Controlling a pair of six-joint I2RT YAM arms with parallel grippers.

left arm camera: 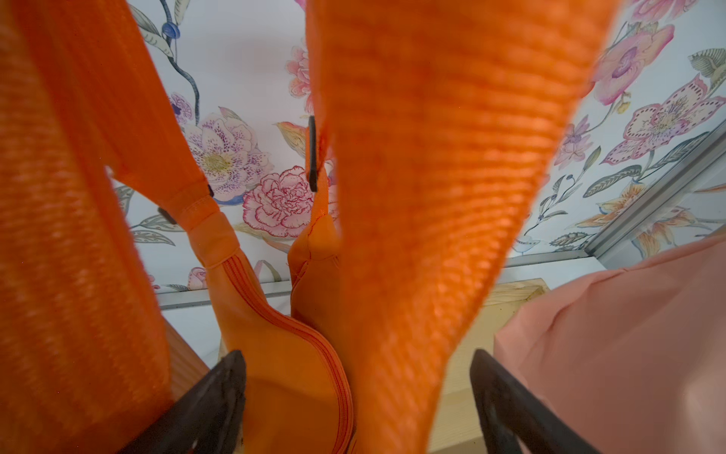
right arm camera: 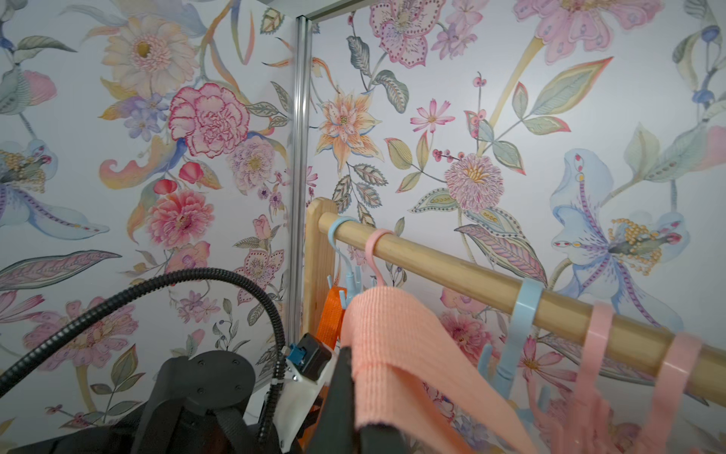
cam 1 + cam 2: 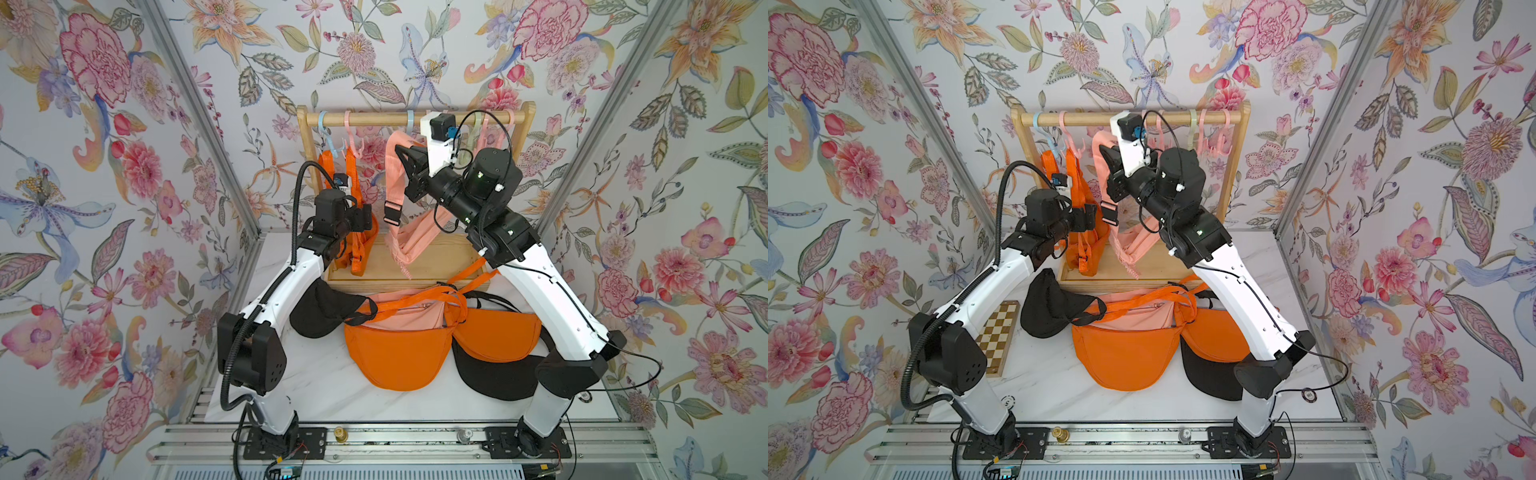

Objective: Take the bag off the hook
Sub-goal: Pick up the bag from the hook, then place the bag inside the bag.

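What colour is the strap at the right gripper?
Peach-pink, with a ribbed weave. The strap shows best in the right wrist view.

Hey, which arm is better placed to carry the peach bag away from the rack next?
Right, I'd say. The right tool is shut on the peach strap up beside the rail, the peach bag hanging under it. The left tool is open, straddling the orange strap lower down.
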